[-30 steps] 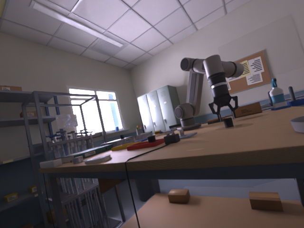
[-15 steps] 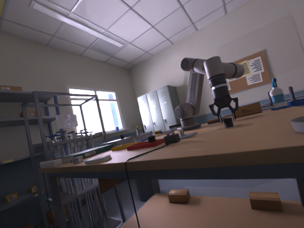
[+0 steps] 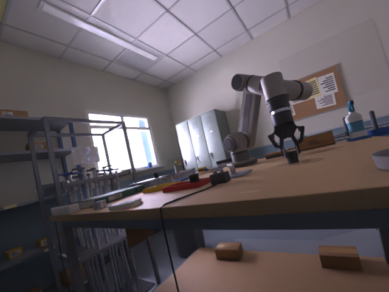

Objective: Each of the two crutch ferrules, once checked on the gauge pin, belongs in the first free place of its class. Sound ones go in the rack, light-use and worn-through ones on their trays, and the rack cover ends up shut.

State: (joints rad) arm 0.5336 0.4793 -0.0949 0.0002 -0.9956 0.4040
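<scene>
My gripper [image 3: 291, 153] stands straight over a dark crutch ferrule [image 3: 292, 156] that sits upright on the bench, and its fingers are closed on the ferrule's sides. A second dark ferrule [image 3: 194, 177] sits at the far end of the red tray [image 3: 186, 184]. A yellow tray [image 3: 157, 187] lies just left of the red one, and a long green rack [image 3: 117, 195] lies further left. A small pale pin stand [image 3: 231, 169] is near my arm's base. I cannot tell whether the rack's cover is open.
A metal shelving frame [image 3: 78, 151] stands at the bench's left end. A black box [image 3: 220, 178] with a cable sits by the red tray. A brown carton [image 3: 315, 140], a spray bottle [image 3: 353, 120] and a white bowl [image 3: 381, 158] are on the right.
</scene>
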